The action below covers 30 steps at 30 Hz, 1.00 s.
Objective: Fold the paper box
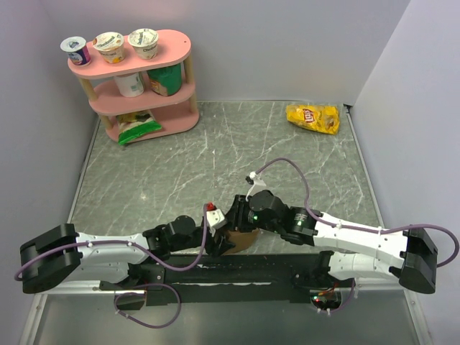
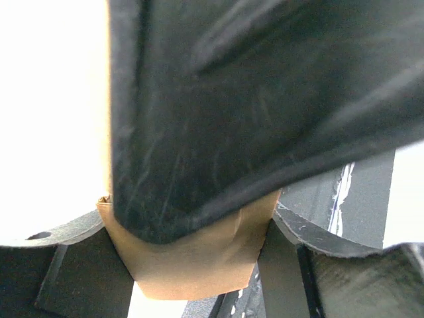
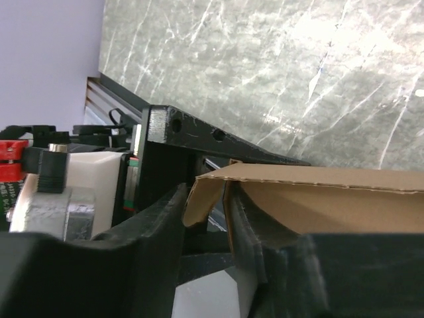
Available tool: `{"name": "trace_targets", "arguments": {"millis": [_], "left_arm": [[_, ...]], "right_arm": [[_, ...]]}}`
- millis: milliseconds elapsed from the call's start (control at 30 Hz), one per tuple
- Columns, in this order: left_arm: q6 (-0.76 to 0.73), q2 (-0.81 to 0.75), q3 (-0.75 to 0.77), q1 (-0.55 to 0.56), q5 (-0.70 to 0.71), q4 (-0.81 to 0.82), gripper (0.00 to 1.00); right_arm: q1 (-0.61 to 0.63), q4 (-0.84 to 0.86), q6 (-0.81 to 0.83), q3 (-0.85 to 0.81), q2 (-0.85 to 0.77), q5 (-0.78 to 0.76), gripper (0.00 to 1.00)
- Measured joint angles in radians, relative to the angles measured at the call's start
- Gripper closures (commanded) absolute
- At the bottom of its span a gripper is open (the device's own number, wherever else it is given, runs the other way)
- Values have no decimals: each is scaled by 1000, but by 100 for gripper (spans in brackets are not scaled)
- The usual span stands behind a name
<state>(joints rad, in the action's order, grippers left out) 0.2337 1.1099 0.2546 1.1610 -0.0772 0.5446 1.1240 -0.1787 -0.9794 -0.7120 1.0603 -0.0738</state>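
Now the small brown cardboard paper box [image 1: 246,239] sits at the middle of the near edge of the grey marbled table [image 1: 215,154], between both arms. The left gripper [image 2: 192,262] clasps its body between both fingers. The right gripper [image 3: 207,222] straddles a raised flap edge, jaws narrow, but I cannot tell whether they pinch it. A skewed squeeze there could crease the flap off its score, or tug the box out of the left hold.

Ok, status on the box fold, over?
Left pincer clamped on paper box. Right pincer straddling a flap, grip unconfirmed. Box partly folded. Chip bag far back, nothing in the way.
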Motion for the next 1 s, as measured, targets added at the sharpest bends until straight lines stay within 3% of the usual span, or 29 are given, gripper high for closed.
{"name": "trace_targets", "arguments": {"millis": [500, 767, 1000], "left_arm": [[-8, -22, -5, 0, -43, 8, 67], [18, -1, -5, -7, -64, 13, 67], [68, 26, -5, -76, -163, 43, 67]], "right_arm": [[-19, -47, 58, 13, -70, -5, 96], [-21, -24, 92, 24, -53, 14, 100], [-4, -26, 136, 12, -33, -12, 100]]}}
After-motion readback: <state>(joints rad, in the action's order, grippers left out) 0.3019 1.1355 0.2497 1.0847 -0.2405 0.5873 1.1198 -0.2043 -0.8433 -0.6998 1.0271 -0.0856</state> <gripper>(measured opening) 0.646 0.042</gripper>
